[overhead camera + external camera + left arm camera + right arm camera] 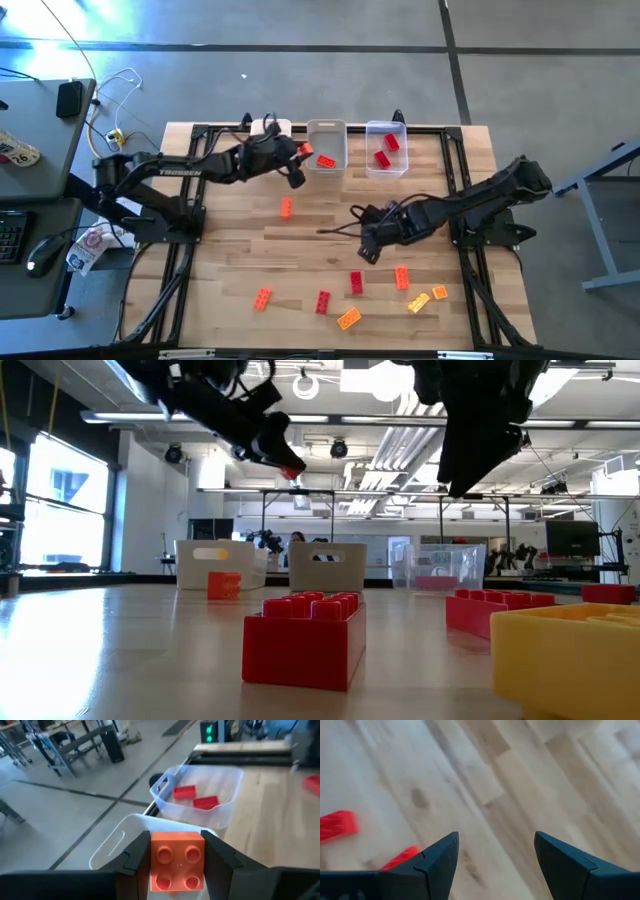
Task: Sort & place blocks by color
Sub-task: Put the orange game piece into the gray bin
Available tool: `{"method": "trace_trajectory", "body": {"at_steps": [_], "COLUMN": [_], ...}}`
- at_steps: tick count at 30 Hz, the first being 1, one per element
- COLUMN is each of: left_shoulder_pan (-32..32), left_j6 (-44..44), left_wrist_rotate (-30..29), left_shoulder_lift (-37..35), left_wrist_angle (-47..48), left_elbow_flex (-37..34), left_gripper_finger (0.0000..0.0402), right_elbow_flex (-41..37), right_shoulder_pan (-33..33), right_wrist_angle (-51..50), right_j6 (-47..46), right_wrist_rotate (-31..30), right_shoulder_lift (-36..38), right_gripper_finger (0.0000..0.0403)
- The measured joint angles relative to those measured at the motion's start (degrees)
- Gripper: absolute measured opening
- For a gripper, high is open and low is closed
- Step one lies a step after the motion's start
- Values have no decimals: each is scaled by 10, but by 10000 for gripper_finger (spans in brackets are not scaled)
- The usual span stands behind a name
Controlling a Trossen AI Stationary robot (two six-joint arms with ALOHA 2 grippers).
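My left gripper point(299, 154) is shut on an orange-red block point(177, 862) above the left rim of the middle grey bin point(326, 132), which holds one orange-red block point(326, 160). The clear bin point(200, 795) beside it holds two red blocks. My right gripper point(366, 250) is open and empty above the table's middle. Its wrist view shows two red blocks point(335, 825) on the wood. Several red, orange-red and yellow-orange blocks lie flat near the front edge, such as a red one point(355, 283). My left gripper pinches the orange-red block by two opposite side faces point(152, 865) between its two fingers. The block's studded top faces the wrist camera. The fingers slant down toward the table's right. The block is lifted clear, above the grey bin's rim point(150, 822).
A white bin point(272, 127) stands at the far edge, partly under my left arm. One orange-red block point(286, 207) lies alone at mid-table on the left. Yellow-orange blocks point(418, 301) lie at the front right. A desk with a mouse and cables stands left of the table.
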State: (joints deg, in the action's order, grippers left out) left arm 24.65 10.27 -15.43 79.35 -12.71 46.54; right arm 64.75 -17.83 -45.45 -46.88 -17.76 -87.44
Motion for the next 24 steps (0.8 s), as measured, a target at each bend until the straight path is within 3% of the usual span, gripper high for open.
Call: {"method": "trace_trajectory", "body": {"at_steps": [24], "left_shoulder_pan": [81], "left_j6": [4], "left_wrist_rotate": [129], "left_shoulder_lift": [233], "left_wrist_angle": [73], "left_elbow_flex": [170], "left_gripper_finger": [126], "right_elbow_flex": [0], "right_shoulder_pan": [-89], "right_wrist_angle": [2], "right_j6": [-163], "right_wrist_rotate": [-13], "right_shoulder_lift": [0], "right_gripper_finger": [247]}}
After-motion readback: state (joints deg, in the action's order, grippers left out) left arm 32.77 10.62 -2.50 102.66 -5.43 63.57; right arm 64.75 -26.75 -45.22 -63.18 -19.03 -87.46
